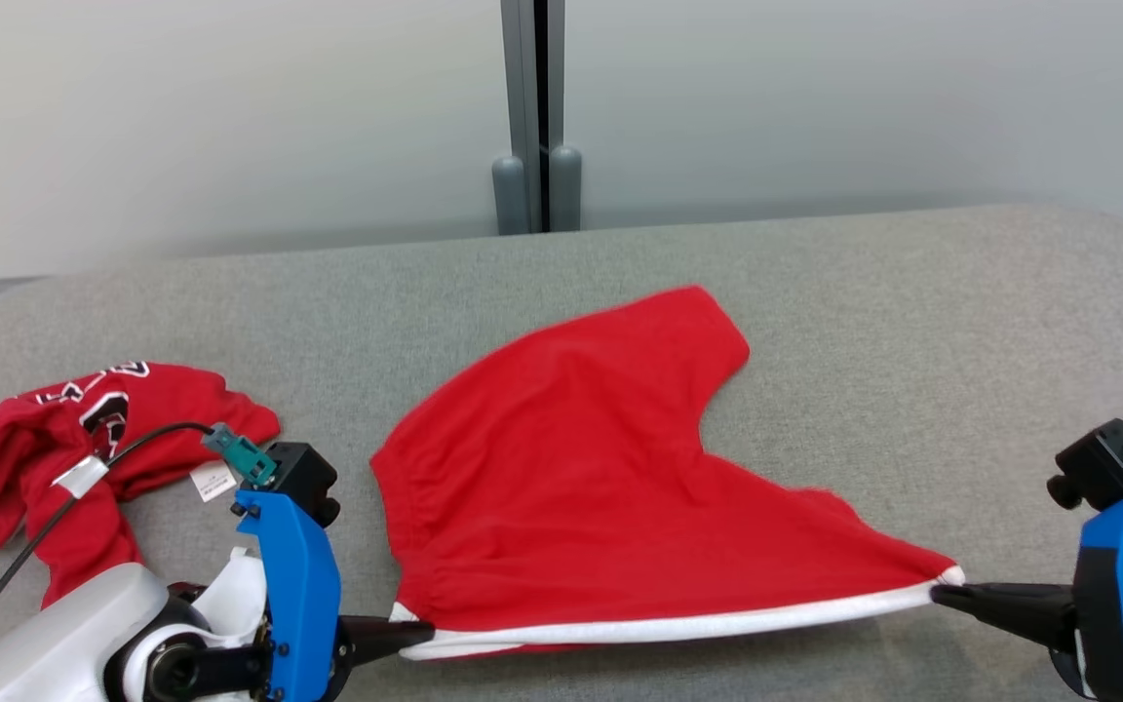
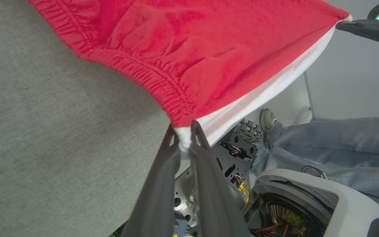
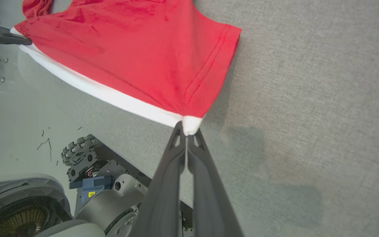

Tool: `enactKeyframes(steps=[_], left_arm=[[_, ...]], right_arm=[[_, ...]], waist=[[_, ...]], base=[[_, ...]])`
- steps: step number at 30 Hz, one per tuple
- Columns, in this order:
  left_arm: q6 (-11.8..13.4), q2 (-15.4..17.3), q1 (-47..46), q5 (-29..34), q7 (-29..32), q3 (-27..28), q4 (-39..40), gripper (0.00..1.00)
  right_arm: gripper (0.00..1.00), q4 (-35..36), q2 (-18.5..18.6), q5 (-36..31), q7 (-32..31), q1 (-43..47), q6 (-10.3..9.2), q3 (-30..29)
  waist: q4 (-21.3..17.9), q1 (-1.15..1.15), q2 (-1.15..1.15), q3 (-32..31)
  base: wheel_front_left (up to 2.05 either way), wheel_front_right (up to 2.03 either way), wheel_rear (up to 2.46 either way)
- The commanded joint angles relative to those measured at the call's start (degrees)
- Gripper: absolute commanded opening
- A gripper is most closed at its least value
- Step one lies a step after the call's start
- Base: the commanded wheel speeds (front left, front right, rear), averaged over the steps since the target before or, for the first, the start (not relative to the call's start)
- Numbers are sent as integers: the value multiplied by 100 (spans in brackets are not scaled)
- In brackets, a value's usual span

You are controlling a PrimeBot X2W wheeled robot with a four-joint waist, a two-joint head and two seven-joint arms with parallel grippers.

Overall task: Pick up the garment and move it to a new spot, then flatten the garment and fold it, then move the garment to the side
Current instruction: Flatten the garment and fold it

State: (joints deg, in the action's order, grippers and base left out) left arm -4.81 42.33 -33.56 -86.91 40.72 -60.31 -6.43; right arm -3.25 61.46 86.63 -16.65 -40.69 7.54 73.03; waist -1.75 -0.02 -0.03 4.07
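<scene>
My left pincer (image 1: 428, 633) is pressed together on one corner of the garment (image 1: 571, 468), right where the gathered waistband (image 2: 143, 75) meets the white stripe (image 1: 678, 624). My right pincer (image 1: 939, 591) is closed just as tightly on the stripe's other end, at a leg-hem corner. Seen from my head, the left one sits at seven o'clock and the right one at four o'clock. The stripe is drawn straight between them. From there the red cloth fans away across the grey padded surface (image 1: 912, 322) towards twelve o'clock. The near edge looks raised a little off the padding, though I can't be sure from these angles.

This is light, limp knit. It has no stiffness of its own, so it will sag and crease wherever I slacken it. The stretchy waistband bunches easily. The corners are the right hold, because even tension between them lets the body lie out smooth. The pinches are small, so I judge that a sharp tug could slip a corner free.

A crumpled red shirt (image 1: 84, 439) lies well apart at nine o'clock.
</scene>
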Motion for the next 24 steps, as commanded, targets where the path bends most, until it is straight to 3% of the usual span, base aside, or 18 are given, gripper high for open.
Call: enactKeyframes(steps=[1, 5, 9, 16, 24], left_arm=[[180, 205, 113, -132, 93, 44, 300, 0], [513, 371, -27, -339, 186, 219, 766, 0], [778, 302, -479, -488, 471, 398, 683, 0], [1252, -62, -1459, -567, 985, 605, -48, 0], [1385, -411, -2272, -495, 1258, 733, -588, 0]], right_arm=[[0, 235, 243, 108, -128, 108, -9, -8], [0, 502, 470, 262, -460, -135, -9, -110], [0, 300, 326, 422, -995, -610, -9, -269], [0, -950, -444, 489, -2186, -2015, -9, -561], [0, -2288, -1187, 37, -2610, -3201, -10, -690]], waist=[[-79, 2, 3, -161], [29, 2, 3, -16], [174, 2, 3, 429], [362, 2, 3, 1415], [650, 2, 3, 2113]], base=[[0, 0, 0], [0, 0, 0], [0, 0, 0], [0, 0, 0], [0, 0, 0]])
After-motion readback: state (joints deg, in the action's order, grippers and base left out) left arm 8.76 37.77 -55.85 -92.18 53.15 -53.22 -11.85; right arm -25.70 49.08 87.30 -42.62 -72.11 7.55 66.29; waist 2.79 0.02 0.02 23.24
